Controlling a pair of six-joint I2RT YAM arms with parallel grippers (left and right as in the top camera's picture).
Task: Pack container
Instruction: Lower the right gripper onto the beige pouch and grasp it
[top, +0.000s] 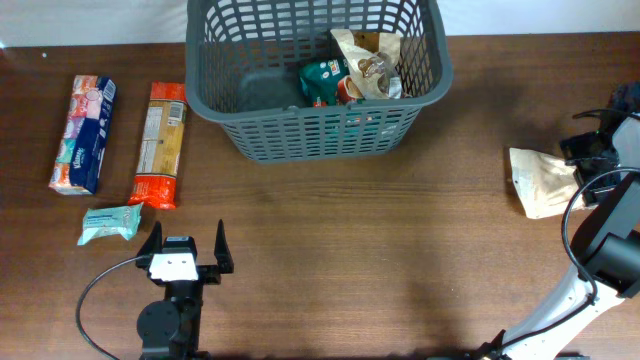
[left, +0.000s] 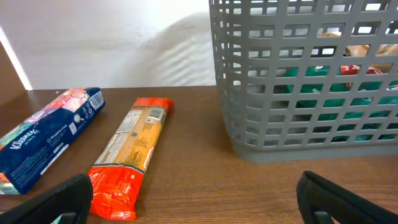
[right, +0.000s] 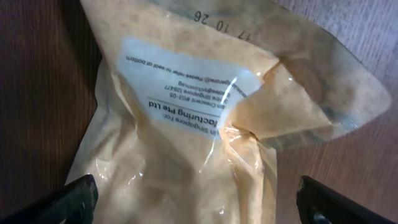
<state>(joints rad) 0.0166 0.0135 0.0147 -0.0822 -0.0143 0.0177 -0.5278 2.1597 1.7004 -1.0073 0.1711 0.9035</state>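
The dark grey lattice basket stands at the back middle and holds a green packet and a clear snack bag; it also shows in the left wrist view. My left gripper is open and empty at the front left, its fingertips wide apart above bare wood. My right gripper is open at the far right, directly over a tan plastic pouch, with its fingers either side of the pouch and not closed on it.
Left of the basket lie an orange pasta packet, also in the left wrist view, a blue tissue pack, also in the left wrist view, and a small teal wipes packet.
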